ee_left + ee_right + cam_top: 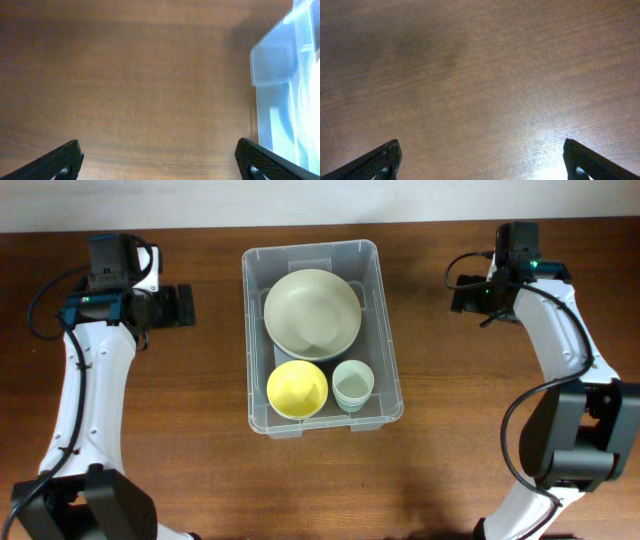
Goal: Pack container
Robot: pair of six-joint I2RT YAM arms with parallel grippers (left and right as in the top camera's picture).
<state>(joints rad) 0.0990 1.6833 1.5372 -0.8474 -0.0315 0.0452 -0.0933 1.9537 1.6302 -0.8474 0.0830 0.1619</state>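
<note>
Brown wood-grain tabletop (pixel 200 440) is seen in all three views, and every place below is given from the container (pixel 250 330), the clear plastic bin set at its middle.

To the container's left, beside the far-left corner and apart from it, the left gripper (pixel 185 305) is held over bare wood with its fingers spread wide and nothing between them. In the left wrist view the container's corner is caught at the right edge.

Inside the container, a large pale bowl (pixel 312 314) is laid in the far half. A yellow bowl (pixel 297 389) is set in the near-left corner, with a small pale cup (pixel 352 383) just beside it in the near-right corner. Whether the cup is single or a stack cannot be told. No loose item is seen on the wood around the container.

To the container's right, level with its far end and clear of the wall, the right gripper (pixel 462 292) is likewise held with fingers apart and empty. Only wood is shown in the right wrist view.

The container's long axis runs from near edge to far edge, between the two arms, so each long wall is faced by one gripper. The left gripper is judged slightly the nearer. Packing is judged complete or nearly so. Any further move on the container would have to be made sideways, toward the middle, from either arm.
</note>
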